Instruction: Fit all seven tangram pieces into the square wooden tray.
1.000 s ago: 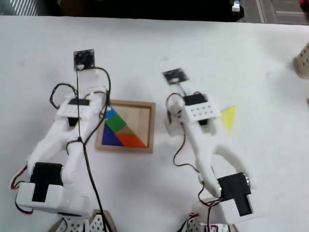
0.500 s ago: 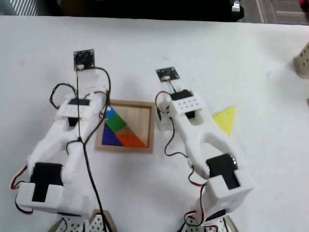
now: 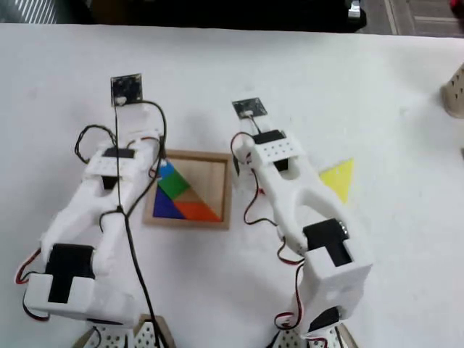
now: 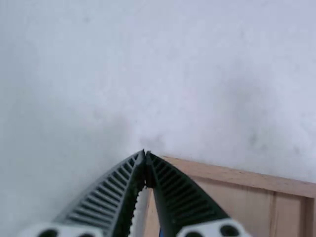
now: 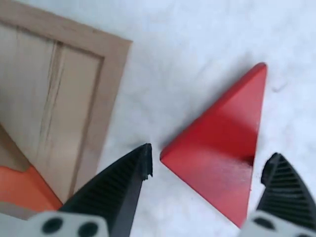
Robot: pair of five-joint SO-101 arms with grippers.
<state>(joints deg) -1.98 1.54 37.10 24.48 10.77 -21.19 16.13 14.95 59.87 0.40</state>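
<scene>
Teeth ridge the wide right gripper [image 5: 208, 160] flanking smooth red triangle [image 5: 219, 145]; left gripper [image 4: 145, 157] closed.

Wooden tray [image 3: 197, 154] holds blue, green, orange pieces [image 3: 174, 183]; red triangle [image 5: 222, 153] flat just beside it; yellow triangle [image 3: 338, 177] apart.

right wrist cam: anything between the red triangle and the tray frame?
Bare white table between the red triangle and the wooden tray's frame, per the right wrist view. One finger of the open right gripper hangs over that gap.
</scene>
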